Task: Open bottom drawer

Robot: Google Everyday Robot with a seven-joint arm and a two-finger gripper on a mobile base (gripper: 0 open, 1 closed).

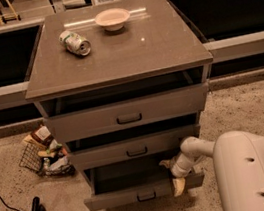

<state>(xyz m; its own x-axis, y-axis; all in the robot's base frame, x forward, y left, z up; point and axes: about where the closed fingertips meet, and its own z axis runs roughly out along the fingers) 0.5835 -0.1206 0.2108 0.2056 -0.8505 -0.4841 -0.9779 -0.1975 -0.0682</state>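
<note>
The bottom drawer [122, 196] is standing pulled out, its dark inside showing. The gripper [172, 175] is sitting at its right end, fingers [179, 186] spread astride the front's top edge, one inside, one hanging outside. The arm [249, 168] is reaching in low from their right. Well above them, a bowl [112, 18] and a can [74, 42] are lying on the top

Dim warm light, glare on the cabinet top [128, 52], tool [174, 176] seemingly shadowed at the bottom drawer [120, 197].
</note>
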